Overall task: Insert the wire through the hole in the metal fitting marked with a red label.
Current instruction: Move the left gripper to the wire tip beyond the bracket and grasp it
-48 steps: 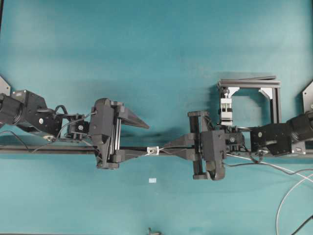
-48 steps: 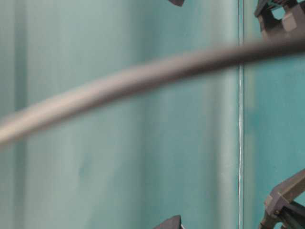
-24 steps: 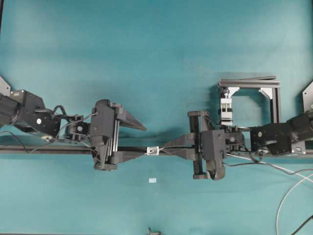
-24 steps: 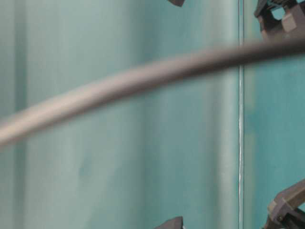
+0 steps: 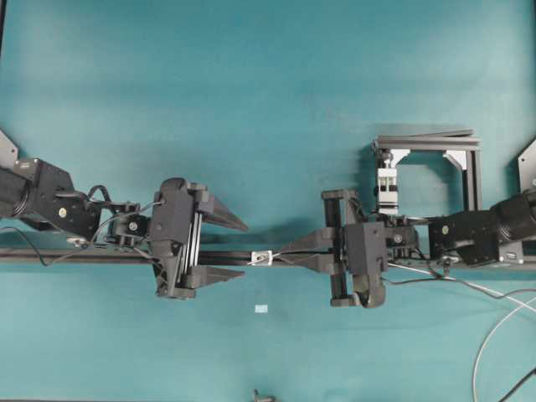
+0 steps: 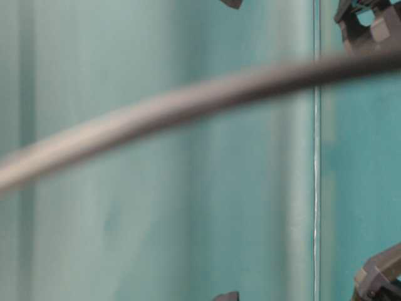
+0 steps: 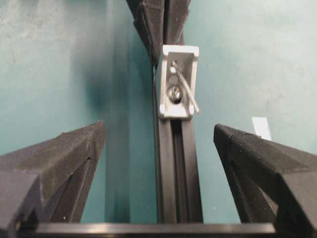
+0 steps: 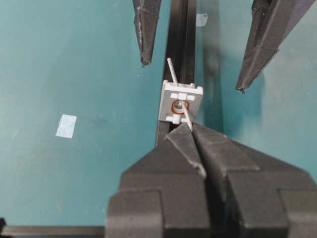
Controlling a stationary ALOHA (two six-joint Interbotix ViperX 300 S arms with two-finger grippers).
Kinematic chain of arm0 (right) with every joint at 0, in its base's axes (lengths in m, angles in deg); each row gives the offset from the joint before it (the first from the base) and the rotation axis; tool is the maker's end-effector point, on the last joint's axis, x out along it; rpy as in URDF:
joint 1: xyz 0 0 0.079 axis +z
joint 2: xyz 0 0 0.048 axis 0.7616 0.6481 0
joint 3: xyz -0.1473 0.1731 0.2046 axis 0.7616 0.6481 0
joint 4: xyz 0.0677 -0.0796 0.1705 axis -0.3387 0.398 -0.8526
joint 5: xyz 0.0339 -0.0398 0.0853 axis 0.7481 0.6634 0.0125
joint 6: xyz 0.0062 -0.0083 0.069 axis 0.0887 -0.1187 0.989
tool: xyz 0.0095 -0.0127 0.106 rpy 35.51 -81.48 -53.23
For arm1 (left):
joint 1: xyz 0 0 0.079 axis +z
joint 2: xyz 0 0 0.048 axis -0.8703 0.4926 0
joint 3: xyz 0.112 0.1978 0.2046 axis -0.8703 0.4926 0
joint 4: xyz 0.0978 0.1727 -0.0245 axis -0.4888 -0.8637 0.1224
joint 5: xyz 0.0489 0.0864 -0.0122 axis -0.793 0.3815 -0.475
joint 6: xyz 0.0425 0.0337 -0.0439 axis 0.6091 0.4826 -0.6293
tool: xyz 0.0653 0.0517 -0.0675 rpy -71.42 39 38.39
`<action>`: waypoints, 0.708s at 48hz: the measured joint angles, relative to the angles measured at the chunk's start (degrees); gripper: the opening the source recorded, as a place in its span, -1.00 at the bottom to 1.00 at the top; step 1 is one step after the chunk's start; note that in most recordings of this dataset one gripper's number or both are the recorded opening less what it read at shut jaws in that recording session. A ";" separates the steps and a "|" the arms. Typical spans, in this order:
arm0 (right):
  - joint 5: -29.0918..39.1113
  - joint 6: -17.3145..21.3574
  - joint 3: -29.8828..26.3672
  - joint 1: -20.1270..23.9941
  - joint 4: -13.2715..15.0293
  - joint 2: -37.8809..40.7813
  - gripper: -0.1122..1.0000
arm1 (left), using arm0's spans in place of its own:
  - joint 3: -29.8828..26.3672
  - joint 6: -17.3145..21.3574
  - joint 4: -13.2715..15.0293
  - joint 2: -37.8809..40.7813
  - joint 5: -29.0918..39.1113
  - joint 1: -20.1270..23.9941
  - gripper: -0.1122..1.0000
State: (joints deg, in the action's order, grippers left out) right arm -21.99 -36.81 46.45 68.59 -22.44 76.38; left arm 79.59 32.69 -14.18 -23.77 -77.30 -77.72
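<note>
The metal fitting, a small pale square, sits on the dark rail. Its hole is ringed in red. The thin pale wire passes through that hole, and its tip pokes out on the far side. My right gripper is shut on the wire just short of the fitting. In the left wrist view the wire comes out of the fitting. My left gripper is open, astride the rail a little back from the fitting, holding nothing. Overhead, the fitting lies between the left gripper and the right gripper.
A black rectangular frame with a white clamp block stands at the right rear. A small white tape scrap lies in front of the rail. Cables trail at the lower right. A blurred grey cable crosses the table-level view.
My left gripper, still open, has drawn back to the left, away from the fitting. The right gripper and the wire have not moved.
</note>
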 measured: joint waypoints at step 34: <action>-0.09 -0.09 0.09 0.00 0.09 0.00 -0.79 | -1.67 0.00 -0.09 0.00 0.09 -0.26 -0.98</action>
State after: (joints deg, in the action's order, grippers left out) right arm -22.08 -36.90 46.54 68.59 -22.36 76.38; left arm 77.92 32.69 -14.27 -23.77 -77.21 -77.98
